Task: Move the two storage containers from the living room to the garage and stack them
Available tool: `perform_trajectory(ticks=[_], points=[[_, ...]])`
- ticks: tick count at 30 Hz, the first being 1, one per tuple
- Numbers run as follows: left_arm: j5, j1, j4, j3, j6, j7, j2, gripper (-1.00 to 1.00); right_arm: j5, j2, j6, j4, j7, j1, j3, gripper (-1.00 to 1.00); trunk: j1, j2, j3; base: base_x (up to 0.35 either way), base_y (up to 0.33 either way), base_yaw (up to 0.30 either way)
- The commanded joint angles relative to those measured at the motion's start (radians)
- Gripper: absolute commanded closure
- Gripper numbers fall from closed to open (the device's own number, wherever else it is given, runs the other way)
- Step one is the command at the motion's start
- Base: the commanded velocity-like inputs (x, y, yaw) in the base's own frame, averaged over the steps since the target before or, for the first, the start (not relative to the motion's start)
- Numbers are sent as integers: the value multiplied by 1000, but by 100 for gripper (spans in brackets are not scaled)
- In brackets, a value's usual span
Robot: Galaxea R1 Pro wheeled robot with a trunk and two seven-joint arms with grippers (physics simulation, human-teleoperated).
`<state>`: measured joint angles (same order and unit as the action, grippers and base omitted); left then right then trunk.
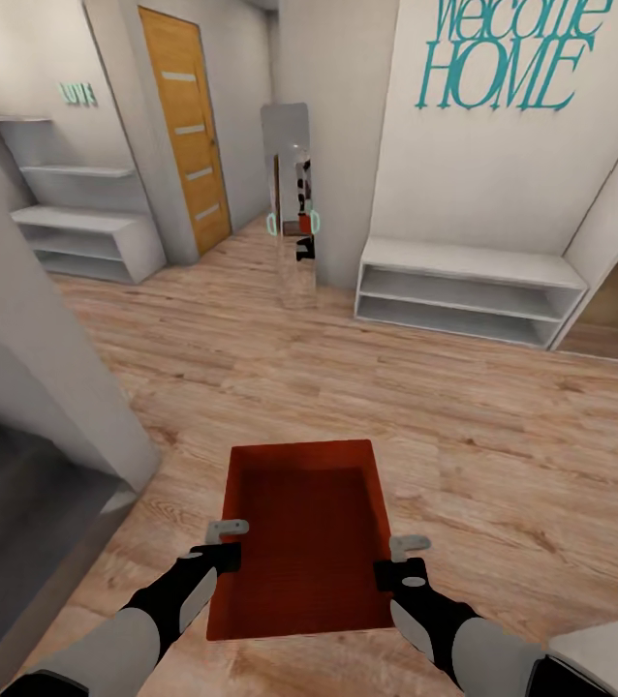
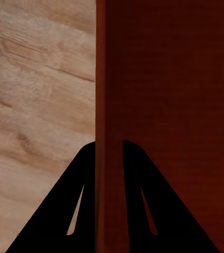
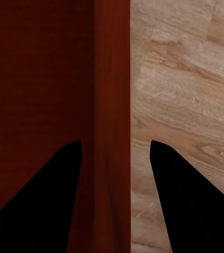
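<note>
One orange-red open-top storage container point(image 1: 304, 532) hangs between my two arms, low in the head view, above light wood planks point(image 1: 464, 416). My left gripper point(image 1: 227, 542) is shut on its left wall, and the left wrist view has that thin wall of the container point(image 2: 169, 105) between the fingers of the left gripper, against the left finger and with a gap to the right one. My right gripper point(image 1: 401, 560) is shut on the opposite wall; in the right wrist view the container point(image 3: 38, 79) wall runs between the fingers of the right gripper point(image 3: 116, 142). The other container and the garage are out of view.
A white wall corner point(image 1: 47, 368) juts in at the left, with a dark grey surface point(image 1: 9, 523) behind it. Ahead stand a tall mirror point(image 1: 290, 203), a low white shelf bench point(image 1: 464, 290), white shelves point(image 1: 77, 232) and an orange wooden door point(image 1: 188, 126).
</note>
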<state>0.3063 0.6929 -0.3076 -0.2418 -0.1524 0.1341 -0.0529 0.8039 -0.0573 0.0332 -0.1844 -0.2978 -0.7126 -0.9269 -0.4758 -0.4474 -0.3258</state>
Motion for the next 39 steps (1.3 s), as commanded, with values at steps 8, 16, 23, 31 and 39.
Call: perform_trajectory(ticks=[8,16,23,31,39], points=[[-3,0,-5,-25,2,15,18,100,35,3,3,0,0,-1,3,100,-1,-2,-2,323,0,223],[-3,0,-5,-25,2,15,18,100,35,4,4,0,-1,-1,3,100,-1,-2,-2,323,0,257],[-3,0,-5,-25,2,15,18,100,35,3,4,0,-1,-1,3,100,-1,-2,-2,323,0,63],[-3,0,-5,-25,2,14,18,100,35,2,4,0,-1,-1,3,100,-1,-2,-2,323,0,3],[-3,0,-5,-25,2,14,18,100,35,2,3,0,-1,-1,3,100,-1,-2,-2,323,0,0]])
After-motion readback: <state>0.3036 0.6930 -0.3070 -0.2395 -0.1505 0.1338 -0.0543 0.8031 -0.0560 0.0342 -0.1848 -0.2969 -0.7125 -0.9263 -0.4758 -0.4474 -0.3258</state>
